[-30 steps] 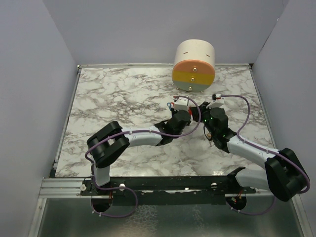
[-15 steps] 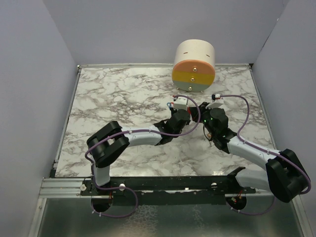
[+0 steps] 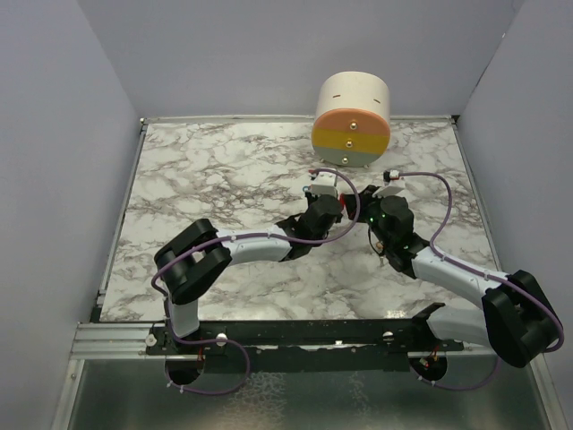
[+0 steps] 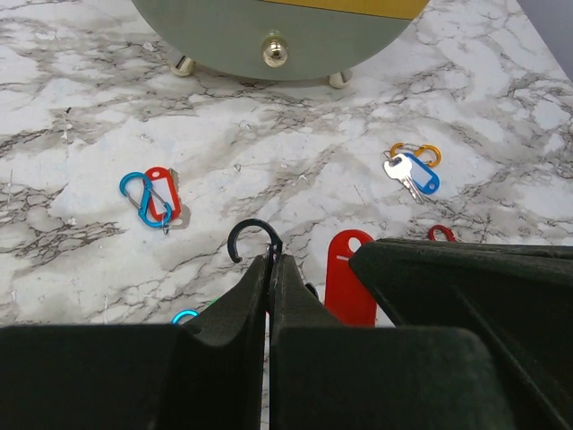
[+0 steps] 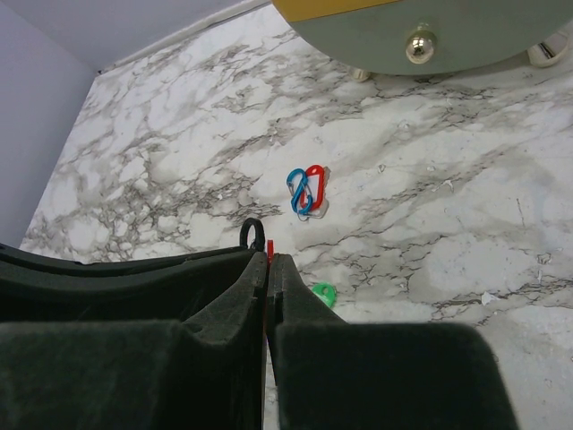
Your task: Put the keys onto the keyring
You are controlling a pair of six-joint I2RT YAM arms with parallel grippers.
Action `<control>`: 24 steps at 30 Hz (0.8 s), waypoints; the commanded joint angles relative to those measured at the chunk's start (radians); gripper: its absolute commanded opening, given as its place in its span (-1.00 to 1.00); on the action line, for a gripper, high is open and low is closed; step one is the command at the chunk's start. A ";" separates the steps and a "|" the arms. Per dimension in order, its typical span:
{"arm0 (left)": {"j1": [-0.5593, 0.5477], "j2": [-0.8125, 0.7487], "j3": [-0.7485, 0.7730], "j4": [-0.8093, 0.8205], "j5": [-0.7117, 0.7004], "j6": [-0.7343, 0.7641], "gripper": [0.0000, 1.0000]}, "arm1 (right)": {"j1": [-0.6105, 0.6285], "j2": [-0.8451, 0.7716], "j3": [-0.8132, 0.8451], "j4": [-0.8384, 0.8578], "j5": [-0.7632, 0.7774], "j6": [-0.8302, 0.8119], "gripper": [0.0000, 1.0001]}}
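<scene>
The left pincer (image 4: 271, 260) is clamped on a black hook (image 4: 253, 237). The right pincer (image 5: 268, 262) is closed. A blue key (image 4: 421, 180) lies on the bench (image 4: 295, 143), far right.

White marble-veined tabletop (image 3: 215, 170), grey streaks. Plain pale lavender walls (image 3: 224, 54) close it on three sides. Light even, soft; aluminium rail (image 3: 107, 339) along near edge

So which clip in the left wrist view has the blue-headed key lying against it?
The orange clip on the right of that view: the blue-headed key overlaps it. The blue clip on the left lies with a red piece instead.
</scene>
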 commanded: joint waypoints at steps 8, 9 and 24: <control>0.027 -0.060 -0.021 0.021 -0.002 -0.030 0.35 | 0.006 -0.008 0.027 -0.005 0.008 -0.010 -0.99; 0.030 -0.065 -0.026 0.021 -0.001 -0.033 0.38 | 0.006 -0.009 0.027 -0.004 0.010 -0.010 -0.99; 0.058 -0.248 -0.172 0.020 -0.080 -0.057 0.98 | 0.008 -0.010 0.027 -0.005 0.007 -0.014 -0.98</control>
